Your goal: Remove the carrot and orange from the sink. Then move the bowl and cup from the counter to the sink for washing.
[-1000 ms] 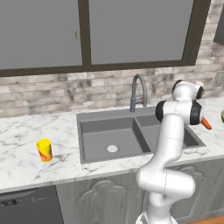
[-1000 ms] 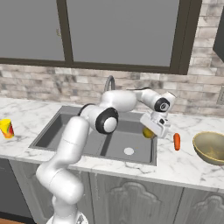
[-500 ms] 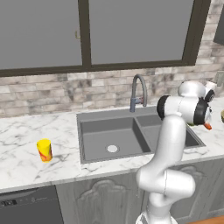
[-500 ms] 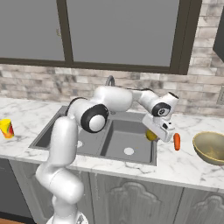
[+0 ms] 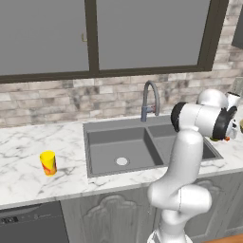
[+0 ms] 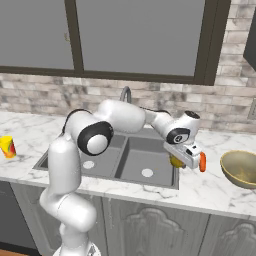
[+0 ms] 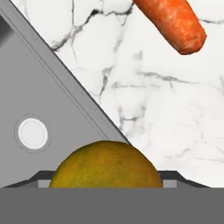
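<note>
Orange (image 7: 106, 165) sits gripped in the pincer (image 6: 179, 161) above the sink (image 6: 131, 176) rim; carry it over marble desk (image 7: 144, 96), clear of the carrot (image 7: 173, 22).

Veined, polished marble counter (image 7: 166, 109); matt grey sink (image 7: 39, 96); dimpled orange (image 7: 106, 165); rough carrot (image 7: 173, 19).

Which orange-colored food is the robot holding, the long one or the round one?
The round one, the orange, sits between the jaws of the gripper above the sink edge. The long carrot lies loose on the marble counter.
</note>
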